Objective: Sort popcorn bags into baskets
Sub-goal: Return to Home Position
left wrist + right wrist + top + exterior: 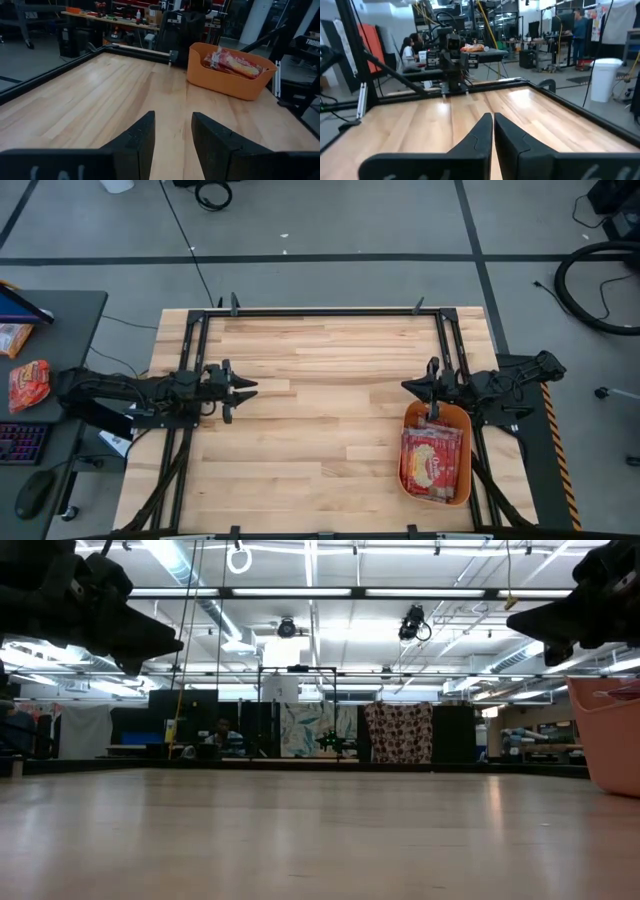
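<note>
The orange basket (pixel 437 452) stands near the table's right edge, toward the near side, and several red-and-cream popcorn bags (pixel 430 457) lie stacked inside it; the left wrist view shows the basket (pixel 229 79) with bags (pixel 235 61) sticking above its rim. My left gripper (pixel 243 389) hovers above the table near its left edge, open, with bare wood between its fingers (pixel 172 131). My right gripper (pixel 408 387) hangs just beyond the basket's far end, shut and holding nothing (pixel 492 122). Both grippers sit high in the low view, left (pixel 165 645), right (pixel 520 620).
A dark metal frame (pixel 330 311) runs along the table's far edge and down both sides. More packets (pixel 28 384) lie on a grey side desk off the table's left edge, beside a keyboard and mouse. Bare wood (pixel 330 410) lies between the two arms.
</note>
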